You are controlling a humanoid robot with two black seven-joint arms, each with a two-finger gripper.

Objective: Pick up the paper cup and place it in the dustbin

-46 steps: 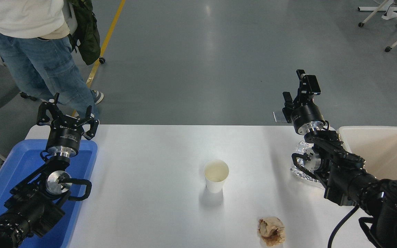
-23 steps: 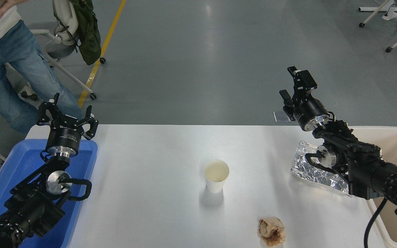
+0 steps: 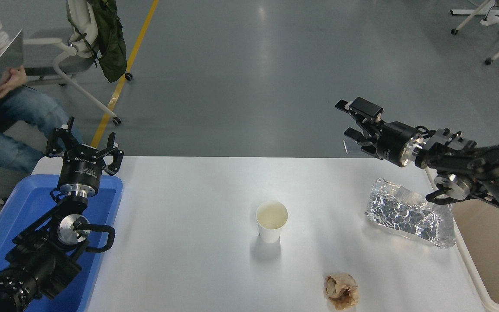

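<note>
White table [image 3: 197, 242], upright paper cup [image 3: 271, 221], dustbin [image 3: 487, 242].

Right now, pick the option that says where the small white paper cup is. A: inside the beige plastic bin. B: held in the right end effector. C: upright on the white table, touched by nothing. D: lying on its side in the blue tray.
C: the small white paper cup stands upright on the white table, with the right end effector off to its right and empty.

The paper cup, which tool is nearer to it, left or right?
Right, clearly. The right tool hangs beyond and right of the paper cup; the left tool is parked far left over the blue tray.
</note>
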